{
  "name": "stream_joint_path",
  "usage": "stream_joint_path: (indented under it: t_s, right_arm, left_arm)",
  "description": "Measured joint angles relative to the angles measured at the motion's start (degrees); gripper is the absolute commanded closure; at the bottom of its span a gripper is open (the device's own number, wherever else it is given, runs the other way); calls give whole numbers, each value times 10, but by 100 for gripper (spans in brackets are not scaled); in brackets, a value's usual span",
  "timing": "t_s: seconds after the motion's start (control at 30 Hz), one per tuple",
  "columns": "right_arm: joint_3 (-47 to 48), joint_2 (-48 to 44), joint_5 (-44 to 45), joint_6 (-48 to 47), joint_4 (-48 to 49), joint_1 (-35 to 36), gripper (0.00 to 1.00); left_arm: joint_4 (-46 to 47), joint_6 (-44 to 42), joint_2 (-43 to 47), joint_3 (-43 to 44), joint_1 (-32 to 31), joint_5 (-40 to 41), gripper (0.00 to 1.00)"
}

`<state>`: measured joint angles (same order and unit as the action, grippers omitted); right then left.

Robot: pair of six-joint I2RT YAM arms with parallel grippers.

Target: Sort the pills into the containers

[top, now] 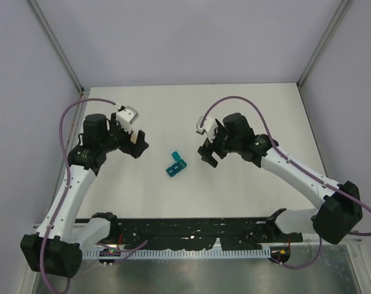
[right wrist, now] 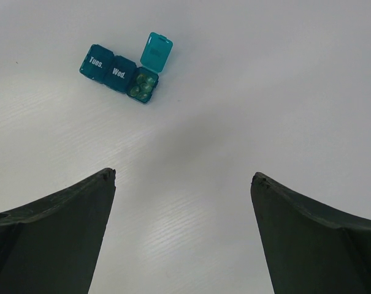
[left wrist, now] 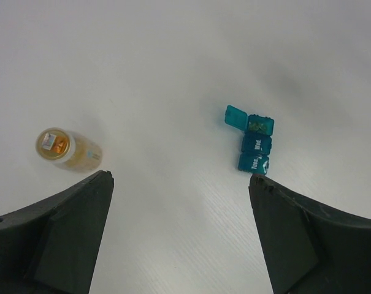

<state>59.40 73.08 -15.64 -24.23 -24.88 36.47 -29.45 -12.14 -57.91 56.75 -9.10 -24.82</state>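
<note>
– Pincers first: how many were there, and how did they stand?

– Two. The left pincer [top: 137,142] and the right pincer [top: 208,153] both hung released over the white worktop [top: 246,104], with their jaws spread wide and nothing between them.

– And the containers?

– One teal strip of containers [right wrist: 121,72], with three joined compartments. It lay flat on the worktop between the two pincers, apart from both.

– How many lids were down?

– Two, marked "Tues." and "Wed." The third lid [right wrist: 156,51] stood open at the end of the strip.

– Where were the pills?

– The pills [right wrist: 142,86] sat in that one open compartment. There were several, but they were too small and too bunched to count.

– Anything else?

– One clear vial [left wrist: 68,149] with something orange inside, well apart from the strip on the left pincer's side. I couldn't tell whether it stood or lay.
</note>
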Motion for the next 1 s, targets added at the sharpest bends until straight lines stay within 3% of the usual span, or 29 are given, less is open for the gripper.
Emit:
stream_joint_path:
  t_s: [0.17,0.5,0.67,1.0]
  right_arm:
    - [15,27,0,9,0,0,5]
    - [10,47,42,42,23,-2,5]
    - [-19,28,80,56,50,-16,5]
    - [-33,23,64,62,66,-75,5]
  left_arm:
    - [15,-5,18,-44,-20,-38,0]
    - [57,-21,31,-155,-148,10,0]
    - [76,-28,-8,-157,-189,46,0]
    - [83,-25,-146,-121,-255,111,0]
